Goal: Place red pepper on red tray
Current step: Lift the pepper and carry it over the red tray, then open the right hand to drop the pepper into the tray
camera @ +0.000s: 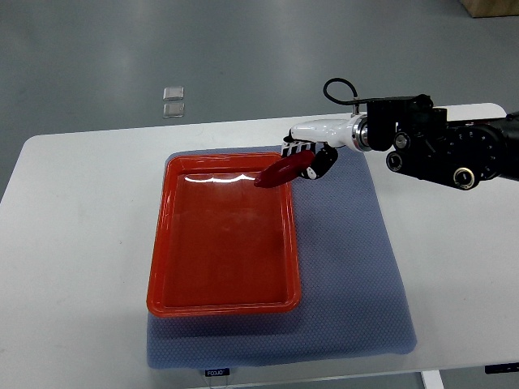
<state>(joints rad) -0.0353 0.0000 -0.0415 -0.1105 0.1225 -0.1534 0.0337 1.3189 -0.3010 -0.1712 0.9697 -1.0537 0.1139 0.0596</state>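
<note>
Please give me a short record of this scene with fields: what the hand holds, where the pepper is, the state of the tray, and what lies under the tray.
right hand: fingers shut on the pepper
pepper: red, held over the tray's far right corner, tip pointing into the tray
tray: red, nothing inside it
mat: blue-grey, under the tray
table: white, carries the mat
left hand: not in view
task state: pepper not yet released
</note>
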